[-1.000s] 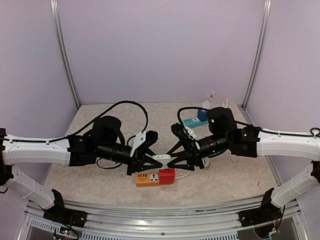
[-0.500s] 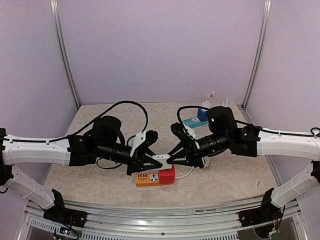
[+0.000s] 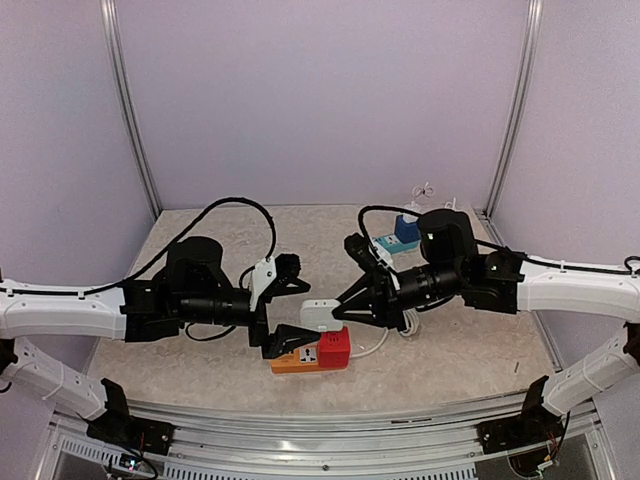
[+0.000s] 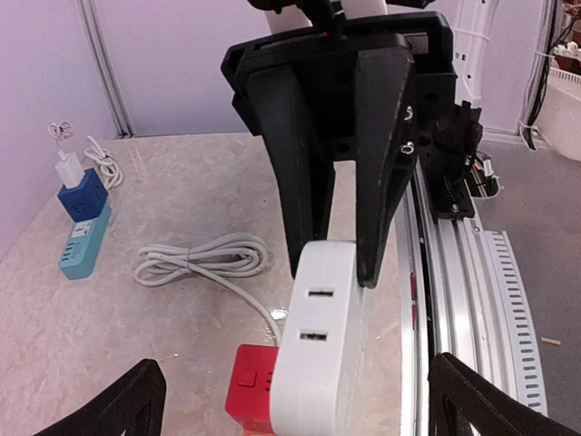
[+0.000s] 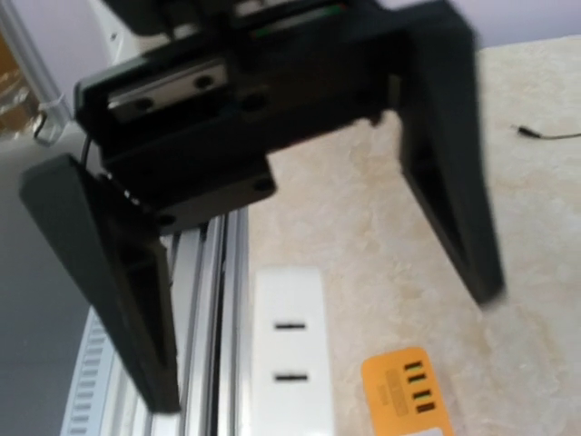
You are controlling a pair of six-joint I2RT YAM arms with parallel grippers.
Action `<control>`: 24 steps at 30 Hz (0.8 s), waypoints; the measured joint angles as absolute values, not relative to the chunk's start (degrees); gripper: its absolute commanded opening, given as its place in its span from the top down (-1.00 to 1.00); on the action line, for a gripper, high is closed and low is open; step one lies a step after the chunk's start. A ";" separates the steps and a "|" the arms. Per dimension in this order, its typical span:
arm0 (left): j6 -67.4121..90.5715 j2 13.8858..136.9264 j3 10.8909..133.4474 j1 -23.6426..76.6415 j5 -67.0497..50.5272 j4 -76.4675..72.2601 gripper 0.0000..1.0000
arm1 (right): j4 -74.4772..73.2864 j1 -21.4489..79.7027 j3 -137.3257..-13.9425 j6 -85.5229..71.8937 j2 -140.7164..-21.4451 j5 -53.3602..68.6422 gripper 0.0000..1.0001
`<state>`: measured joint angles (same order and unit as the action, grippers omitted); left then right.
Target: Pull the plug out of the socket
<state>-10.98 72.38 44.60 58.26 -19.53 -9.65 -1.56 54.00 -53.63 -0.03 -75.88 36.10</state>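
- Your right gripper (image 3: pixel 337 316) pinches the white plug (image 3: pixel 316 313), holding it high above the power strip.
- Your left gripper (image 3: pixel 298 300) is spread wide above the strip's orange end, gripping nothing.

no text, brand or number could be read anywhere. the orange end of the socket strip (image 5: pixel 407 392) carried small dark printed marks, but they were too blurred to make out.
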 measured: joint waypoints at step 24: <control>4.29 64.16 39.22 59.68 9.13 -19.51 -0.98 | 17.52 53.82 -48.38 -20.12 -63.53 16.16 1.00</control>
